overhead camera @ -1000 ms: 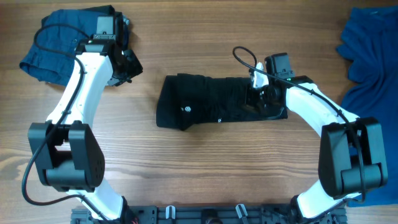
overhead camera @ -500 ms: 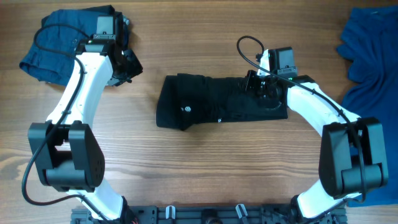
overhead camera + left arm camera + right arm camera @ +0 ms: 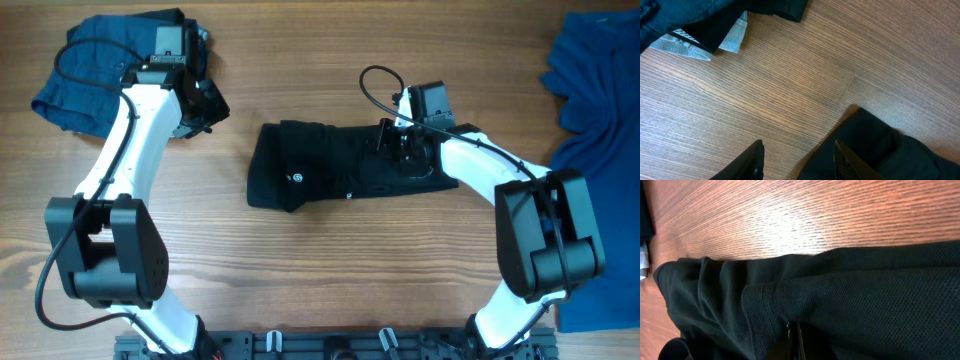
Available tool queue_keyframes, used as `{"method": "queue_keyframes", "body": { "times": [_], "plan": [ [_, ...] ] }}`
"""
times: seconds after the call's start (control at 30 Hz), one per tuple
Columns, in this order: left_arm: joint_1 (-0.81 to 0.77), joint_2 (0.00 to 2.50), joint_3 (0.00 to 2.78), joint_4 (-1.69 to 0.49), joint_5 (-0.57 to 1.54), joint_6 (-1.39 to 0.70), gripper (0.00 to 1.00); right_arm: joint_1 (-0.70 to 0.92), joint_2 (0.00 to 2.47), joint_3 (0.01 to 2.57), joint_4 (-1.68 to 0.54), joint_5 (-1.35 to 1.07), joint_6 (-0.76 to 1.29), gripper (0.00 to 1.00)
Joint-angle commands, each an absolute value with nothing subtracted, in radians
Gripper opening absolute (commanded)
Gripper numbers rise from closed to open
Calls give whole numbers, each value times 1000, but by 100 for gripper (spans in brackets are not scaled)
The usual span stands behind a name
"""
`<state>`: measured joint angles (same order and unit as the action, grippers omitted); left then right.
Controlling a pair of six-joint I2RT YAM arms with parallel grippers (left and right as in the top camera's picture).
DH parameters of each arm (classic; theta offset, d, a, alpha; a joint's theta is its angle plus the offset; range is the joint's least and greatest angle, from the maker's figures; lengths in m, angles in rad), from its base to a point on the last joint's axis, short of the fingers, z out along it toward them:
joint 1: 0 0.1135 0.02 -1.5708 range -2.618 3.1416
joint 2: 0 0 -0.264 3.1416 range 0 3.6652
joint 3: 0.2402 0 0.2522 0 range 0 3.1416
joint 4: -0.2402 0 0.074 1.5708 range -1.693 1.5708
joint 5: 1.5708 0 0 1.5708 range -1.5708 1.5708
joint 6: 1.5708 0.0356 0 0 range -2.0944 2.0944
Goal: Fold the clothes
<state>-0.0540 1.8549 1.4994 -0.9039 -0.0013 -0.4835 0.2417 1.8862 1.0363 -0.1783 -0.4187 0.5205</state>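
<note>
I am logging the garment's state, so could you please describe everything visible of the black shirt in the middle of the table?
The black shirt lies on the wooden table, folded into a long, compact bundle running left to right, its layers rumpled. The fabric looks like a fine textured knit, and two small white marks show on its upper face. The right gripper sits on its right end, jaws closed and pinching a fold. Nothing else touches it.
</note>
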Motion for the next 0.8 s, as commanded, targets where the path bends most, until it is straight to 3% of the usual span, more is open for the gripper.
{"method": "queue_keyframes", "body": {
  "times": [0.0,0.17,0.33,0.4,0.53,0.77],
  "plan": [
    [-55,1855,1507,-902,7,-475,45,234,1847,1060,-173,-446,531,4],
    [-55,1855,1507,-902,7,-475,44,218,1743,1063,-193,-438,450,6],
    [-55,1855,1507,-902,7,-475,45,88,1649,1063,-345,-442,254,9],
    [-55,1855,1507,-902,7,-475,45,15,1638,1063,-428,-441,120,14],
    [-55,1855,1507,-902,7,-475,45,-121,1639,1062,-562,-418,-138,34],
    [-55,1855,1507,-901,7,-476,46,-181,1668,1021,-518,-336,-247,37]
  ]
}}
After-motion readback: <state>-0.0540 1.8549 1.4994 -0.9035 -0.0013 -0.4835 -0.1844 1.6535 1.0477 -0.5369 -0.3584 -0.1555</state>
